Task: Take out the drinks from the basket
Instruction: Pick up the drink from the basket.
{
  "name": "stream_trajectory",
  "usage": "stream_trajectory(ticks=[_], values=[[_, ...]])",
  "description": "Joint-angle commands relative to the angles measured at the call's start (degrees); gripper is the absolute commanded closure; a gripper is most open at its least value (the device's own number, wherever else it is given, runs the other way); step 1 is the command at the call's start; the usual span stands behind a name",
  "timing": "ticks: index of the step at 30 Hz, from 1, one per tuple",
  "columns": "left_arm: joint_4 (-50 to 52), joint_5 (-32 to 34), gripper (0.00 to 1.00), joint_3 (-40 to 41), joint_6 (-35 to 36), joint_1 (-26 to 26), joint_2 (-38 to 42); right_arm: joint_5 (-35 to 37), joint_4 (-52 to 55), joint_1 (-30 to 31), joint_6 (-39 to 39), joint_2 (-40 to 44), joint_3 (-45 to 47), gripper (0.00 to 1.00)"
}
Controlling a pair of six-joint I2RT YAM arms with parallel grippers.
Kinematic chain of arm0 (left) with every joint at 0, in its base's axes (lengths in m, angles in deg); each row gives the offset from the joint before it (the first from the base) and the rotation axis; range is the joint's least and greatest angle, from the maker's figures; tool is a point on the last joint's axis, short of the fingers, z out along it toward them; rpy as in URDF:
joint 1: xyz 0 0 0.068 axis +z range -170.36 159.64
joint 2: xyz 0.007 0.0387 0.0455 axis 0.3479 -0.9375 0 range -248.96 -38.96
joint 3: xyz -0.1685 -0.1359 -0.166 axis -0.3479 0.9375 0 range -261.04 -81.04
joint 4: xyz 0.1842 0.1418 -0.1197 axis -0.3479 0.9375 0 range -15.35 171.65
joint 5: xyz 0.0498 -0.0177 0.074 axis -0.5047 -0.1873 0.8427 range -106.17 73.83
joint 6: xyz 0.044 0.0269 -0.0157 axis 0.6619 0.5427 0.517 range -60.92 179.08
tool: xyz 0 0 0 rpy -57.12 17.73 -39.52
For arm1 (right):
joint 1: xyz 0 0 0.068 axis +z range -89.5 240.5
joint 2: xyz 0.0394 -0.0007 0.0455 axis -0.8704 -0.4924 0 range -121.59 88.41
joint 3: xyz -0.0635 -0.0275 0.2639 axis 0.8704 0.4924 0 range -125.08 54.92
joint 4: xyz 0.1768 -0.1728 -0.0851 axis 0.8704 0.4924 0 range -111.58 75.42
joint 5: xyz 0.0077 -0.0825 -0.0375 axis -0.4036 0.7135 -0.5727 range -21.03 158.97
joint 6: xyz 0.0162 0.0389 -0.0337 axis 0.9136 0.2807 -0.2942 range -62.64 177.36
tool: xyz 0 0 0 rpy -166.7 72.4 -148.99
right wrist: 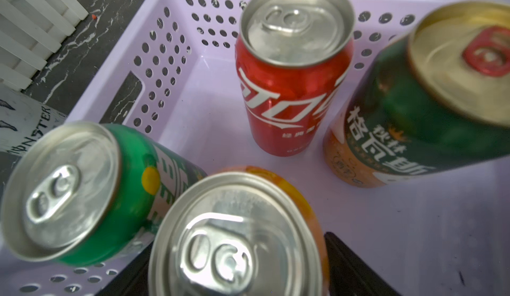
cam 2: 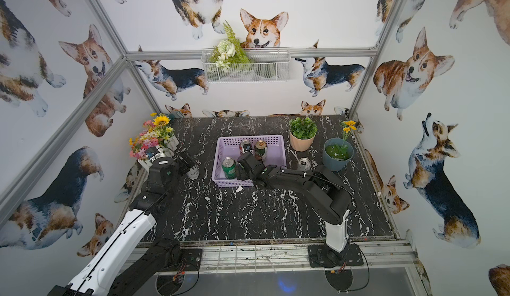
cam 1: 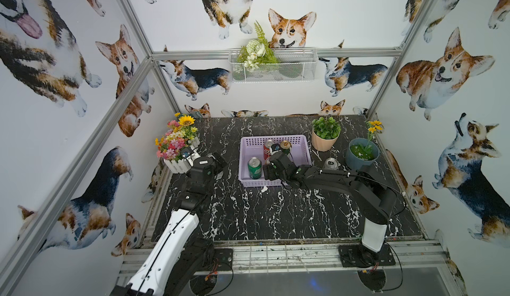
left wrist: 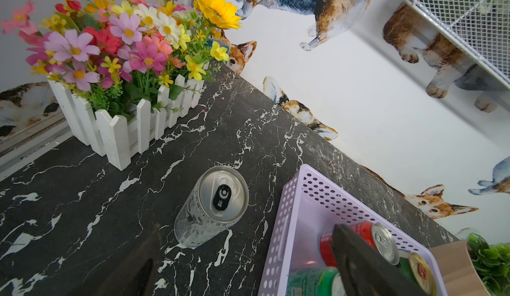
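I am reaching my right hand (cam 1: 268, 170) down into the lilac basket (cam 1: 249, 143), close to its near wall. My fingers (right wrist: 356, 264) are standing on either side of the orange can (right wrist: 240, 234), which is filling the gap between them. The wrist view is cutting off the fingertips, so I cannot tell whether they are pressing on the can or only flanking it.

Three more drinks are standing top-up in the basket. The bright green can (cam 1: 254, 167) is sitting just beside the orange can, toward the basket's near left corner. The red can (cam 1: 268, 147) and the dark-green-and-gold can (cam 1: 285, 146) are standing side by side near the far wall, apart from my right hand.

Two drinks are already standing outside the basket on the black marble counter (cam 1: 262, 220). The silver-grey Monster can (left wrist: 211, 206) is sitting just off the basket's left wall, near the white picket planter (cam 1: 179, 165) of flowers. The second silver-grey can (cam 1: 331, 163) is sitting off the right wall, between the basket and the blue-grey pot (cam 1: 361, 156).

I am holding my left hand (cam 2: 189, 165) above the Monster can with the fingers spread as wide as they go, gripping nothing. In the left wrist view the can is standing between them and touching neither.
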Motion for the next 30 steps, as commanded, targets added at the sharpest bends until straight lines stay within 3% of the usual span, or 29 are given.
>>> stream_trajectory(ticks=[1, 12, 17, 21, 24, 28, 30], values=[[-0.07, -0.53, 0.0, -0.49, 0.74, 0.04, -0.24, 1.22, -0.44, -0.3, -0.47, -0.7, -2.88, 0.18], [-0.46, -0.87, 0.0, -1.01, 1.01, 0.04, -0.71, 0.95, 2.82, -0.53, -0.03, -3.28, -4.18, 0.34], [-0.4, -1.02, 0.0, -1.11, 1.14, 0.04, -0.5, 0.58, 1.58, -0.7, -0.3, -2.4, -3.23, 0.51], [-0.22, -1.26, 0.0, -1.27, 1.1, 0.04, -0.46, -0.31, 1.82, -0.69, -0.51, -2.3, -3.92, 0.54], [-0.3, -1.26, 0.0, -1.21, 1.1, 0.04, -0.38, -0.14, 0.46, -0.7, -1.29, -0.84, -3.35, 0.67], [-0.15, -1.31, 0.0, -1.37, 1.23, 0.04, -0.39, -0.73, 0.35, -0.7, -3.51, 0.53, -4.77, 1.0], [-0.17, -1.27, 0.0, -1.46, 1.19, 0.04, -0.53, -0.96, 0.82, -0.68, -4.53, 1.11, -5.65, 1.0]])
